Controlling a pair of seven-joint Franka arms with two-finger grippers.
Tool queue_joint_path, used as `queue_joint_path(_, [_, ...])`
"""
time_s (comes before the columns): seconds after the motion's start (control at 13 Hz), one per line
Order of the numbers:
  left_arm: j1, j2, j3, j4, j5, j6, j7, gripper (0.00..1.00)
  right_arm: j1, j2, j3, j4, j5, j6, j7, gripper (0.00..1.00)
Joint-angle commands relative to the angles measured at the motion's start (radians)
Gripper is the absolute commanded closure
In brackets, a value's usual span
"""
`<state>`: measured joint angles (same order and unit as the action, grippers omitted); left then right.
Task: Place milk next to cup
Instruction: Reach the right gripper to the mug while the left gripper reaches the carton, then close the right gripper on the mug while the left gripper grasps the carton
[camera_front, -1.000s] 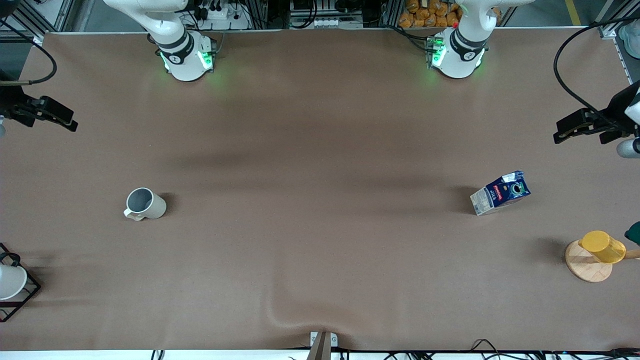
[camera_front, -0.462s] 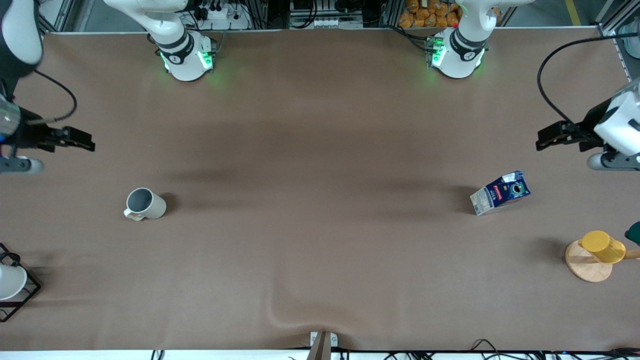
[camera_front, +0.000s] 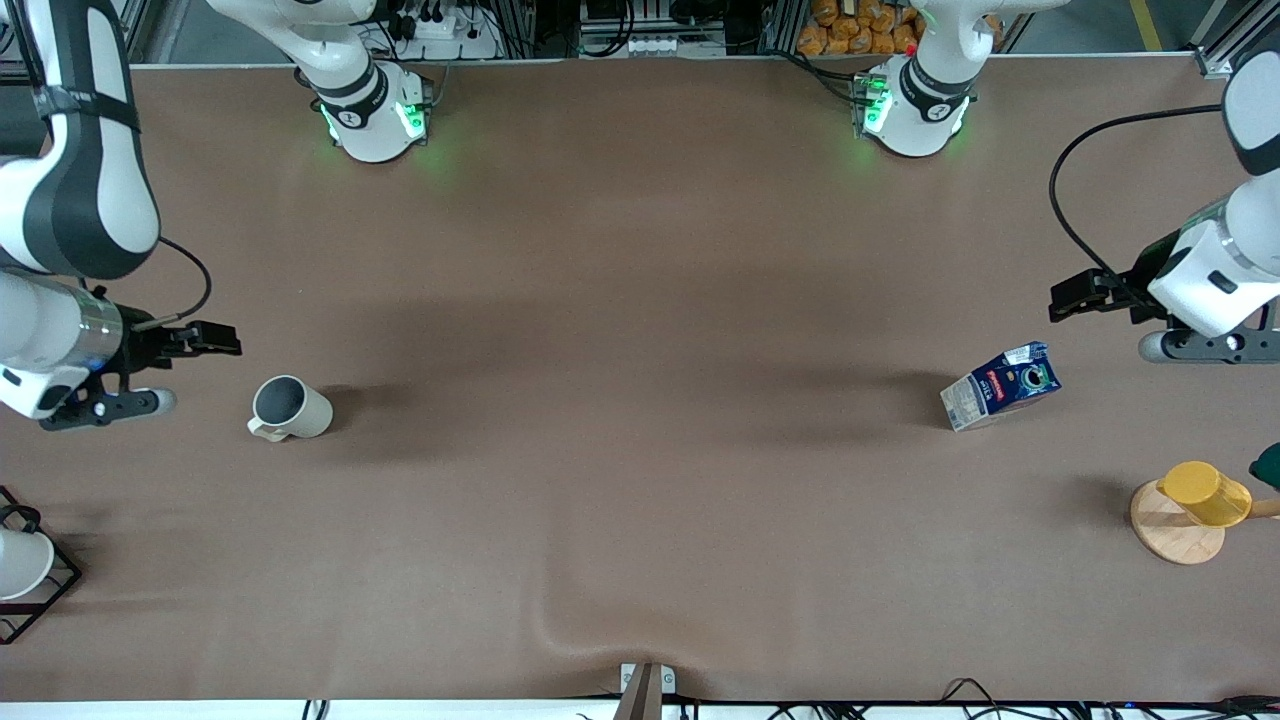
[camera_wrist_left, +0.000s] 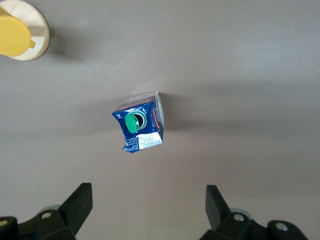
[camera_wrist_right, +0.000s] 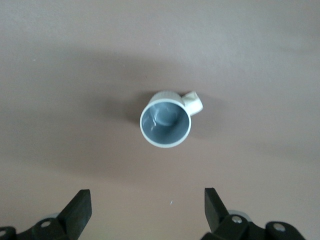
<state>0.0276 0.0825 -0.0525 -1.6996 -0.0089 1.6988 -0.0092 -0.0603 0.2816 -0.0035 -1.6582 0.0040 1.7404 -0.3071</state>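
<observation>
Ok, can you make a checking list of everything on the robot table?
Surface: brown table cover, rumpled at the front camera's edge.
Job's things: milk carton upright toward the left arm's end; mug upright toward the right arm's end, nowhere near each other.
Clutter: yellow cup on a wooden mug stand; white mug on a black wire frame.
Grippers: left gripper open above the carton; right gripper open above the mug.
Cables: black cable on the left arm.
Surroundings: two white robot arms at the table's far edge.

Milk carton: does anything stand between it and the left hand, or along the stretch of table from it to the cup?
Nothing visible does. The left hand, open, hangs by the milk carton with bare table between. From there to the cup the table is bare; the yellow cup stands aside.
</observation>
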Motion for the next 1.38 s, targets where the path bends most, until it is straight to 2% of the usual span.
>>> queue_joint_path(0.0, [0.006, -0.036, -0.003, -0.063, -0.010, 0.039, -0.012, 0.00, -0.009, 0.060, 0.005, 0.031, 0.025, 0.051, -0.114, 0.00])
queue_joint_path(0.23, [0.008, -0.036, -0.003, -0.106, -0.009, 0.074, -0.014, 0.00, -0.041, 0.134, 0.005, 0.029, 0.025, 0.125, -0.252, 0.00])
queue_joint_path(0.54, [0.012, -0.032, 0.000, -0.149, -0.006, 0.122, -0.029, 0.00, -0.064, 0.201, 0.004, 0.021, 0.045, 0.189, -0.341, 0.00])
queue_joint_path(0.77, [0.037, -0.021, -0.001, -0.227, -0.003, 0.250, -0.029, 0.00, -0.084, 0.252, 0.004, 0.021, 0.069, 0.264, -0.388, 0.00])
queue_joint_path(0.92, [0.044, 0.019, -0.001, -0.227, -0.003, 0.304, -0.029, 0.00, -0.105, 0.265, 0.004, 0.020, 0.105, 0.258, -0.394, 0.00])
queue_joint_path(1.31, [0.040, 0.112, -0.003, -0.207, -0.005, 0.369, -0.084, 0.00, -0.101, 0.263, 0.004, -0.035, 0.103, 0.255, -0.447, 0.00])
